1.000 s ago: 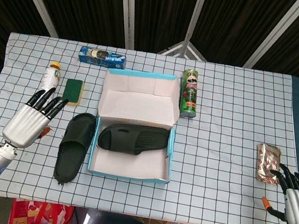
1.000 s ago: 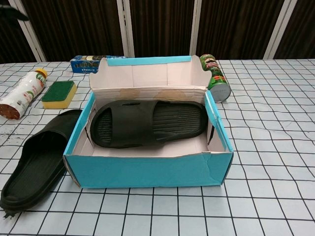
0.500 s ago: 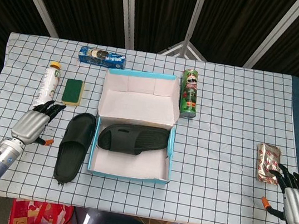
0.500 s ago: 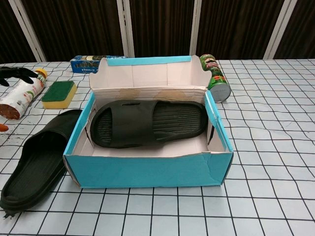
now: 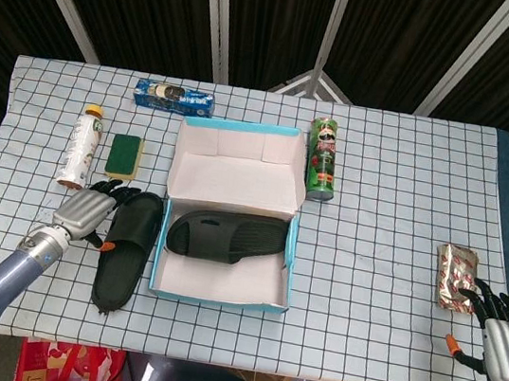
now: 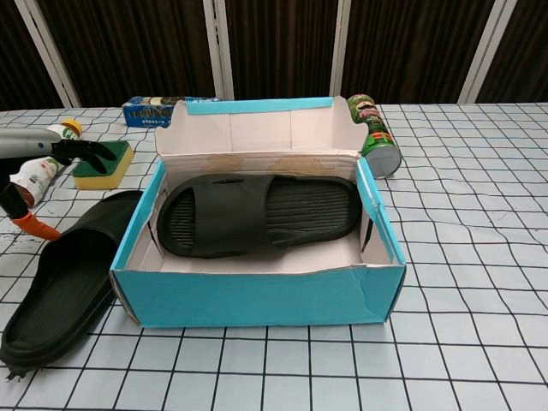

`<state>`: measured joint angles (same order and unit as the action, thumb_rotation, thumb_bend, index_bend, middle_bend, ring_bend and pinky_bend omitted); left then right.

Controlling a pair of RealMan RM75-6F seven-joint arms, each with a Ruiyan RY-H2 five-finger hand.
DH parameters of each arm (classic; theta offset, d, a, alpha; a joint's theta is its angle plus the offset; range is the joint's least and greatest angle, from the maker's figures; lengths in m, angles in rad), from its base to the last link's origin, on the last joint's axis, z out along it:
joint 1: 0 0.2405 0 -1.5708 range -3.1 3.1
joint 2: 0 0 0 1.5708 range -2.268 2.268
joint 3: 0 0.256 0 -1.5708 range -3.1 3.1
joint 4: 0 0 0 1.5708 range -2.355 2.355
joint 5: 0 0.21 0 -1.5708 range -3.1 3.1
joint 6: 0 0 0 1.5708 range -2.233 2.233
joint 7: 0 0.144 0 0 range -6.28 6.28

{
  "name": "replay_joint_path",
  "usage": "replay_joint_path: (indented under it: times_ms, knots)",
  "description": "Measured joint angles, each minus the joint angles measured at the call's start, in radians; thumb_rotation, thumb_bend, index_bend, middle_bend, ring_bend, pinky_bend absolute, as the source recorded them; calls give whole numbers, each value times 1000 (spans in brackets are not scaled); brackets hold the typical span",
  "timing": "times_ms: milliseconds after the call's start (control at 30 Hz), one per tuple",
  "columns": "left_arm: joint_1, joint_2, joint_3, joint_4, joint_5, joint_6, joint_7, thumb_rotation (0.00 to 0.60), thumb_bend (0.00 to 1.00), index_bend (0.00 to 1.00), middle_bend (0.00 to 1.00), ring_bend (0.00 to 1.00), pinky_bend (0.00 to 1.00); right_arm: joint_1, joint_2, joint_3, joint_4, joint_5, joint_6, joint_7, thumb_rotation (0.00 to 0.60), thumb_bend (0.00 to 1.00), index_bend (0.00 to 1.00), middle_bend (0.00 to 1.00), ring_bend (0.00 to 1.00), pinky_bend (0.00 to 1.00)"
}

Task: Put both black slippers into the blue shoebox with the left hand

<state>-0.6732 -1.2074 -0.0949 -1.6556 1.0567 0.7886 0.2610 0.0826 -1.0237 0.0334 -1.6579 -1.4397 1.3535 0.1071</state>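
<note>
Left hand (image 5: 88, 211), fingers spread and holding nothing, hovers at the toe end of the loose black slipper (image 5: 126, 250), which lies on the desk (image 5: 396, 202) just left of the blue shoebox (image 5: 222, 281). Inside the box lies the other black slipper (image 5: 227, 235). Right hand (image 5: 505, 338) hovers open near the desk's right edge.

A table (image 5: 399, 183) under a white checked cloth carries an open blue shoebox (image 5: 220, 296) near the middle, a black slipper (image 5: 126, 248) beside its left wall, a bottle (image 5: 79, 145), sponge (image 5: 125, 155) and biscuit pack (image 5: 174, 97) toward the far left corner, a green can (image 5: 322, 159) by the box's far right corner, and a foil packet (image 5: 455, 275) near the right edge.
</note>
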Motion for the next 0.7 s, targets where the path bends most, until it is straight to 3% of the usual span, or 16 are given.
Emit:
replay_joint_path:
  times_ms: [300, 700]
  knots:
    - [-93, -47, 17, 28, -131, -49, 134, 600, 118, 63, 148, 5, 89, 3, 1, 0, -6, 8, -9, -11, 600, 305, 212, 97, 158, 87]
    - [-123, -132, 54, 94, -157, -31, 170, 600, 157, 260, 335, 17, 89, 7, 5, 0, -13, 21, -25, -19, 600, 306, 212, 97, 159, 87]
